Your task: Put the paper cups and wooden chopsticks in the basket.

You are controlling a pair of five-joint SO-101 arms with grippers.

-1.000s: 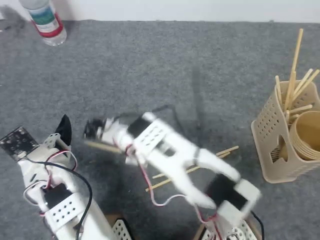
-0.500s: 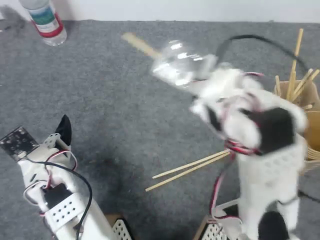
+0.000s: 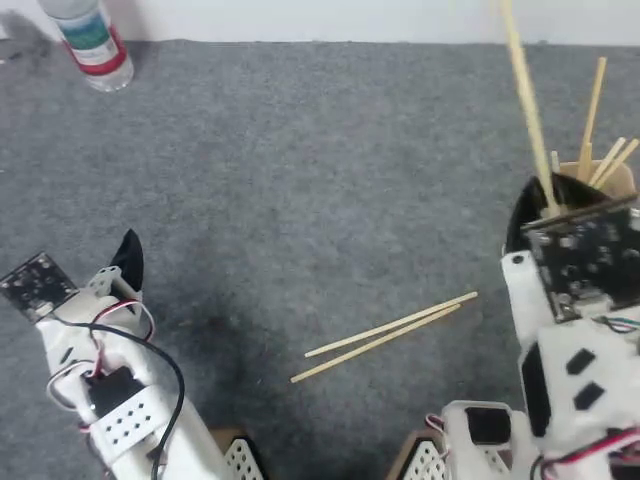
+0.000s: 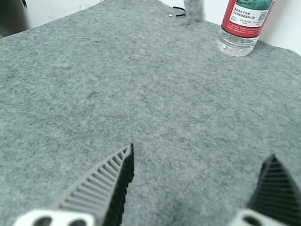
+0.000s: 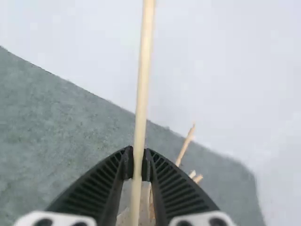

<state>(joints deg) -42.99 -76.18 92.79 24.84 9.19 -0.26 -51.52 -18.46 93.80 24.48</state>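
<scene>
Where the high view gives the right gripper (image 3: 545,205) as a dark shape above the beige perforated plastic basket (image 3: 615,180), its wrist view shows both jaws clamped on a long pale wooden chopstick (image 5: 142,70), held upright. On the grey felt mat (image 3: 300,150) lie two more wooden chopsticks (image 3: 385,335), side by side. The left gripper (image 4: 197,188) hangs spread, holding nothing, facing a clear red-labelled water bottle (image 4: 244,23).

At the right edge of the grey felt table (image 3: 300,150), the right arm's black hand (image 3: 545,200) clamps a long wooden chopstick (image 3: 525,90) upright over what seems a beige plastic basket (image 3: 612,178). Two pale wooden chopsticks (image 3: 385,335) lie close together toward the near edge. A red-labelled clear bottle (image 3: 92,40) stands at the far left corner.
</scene>
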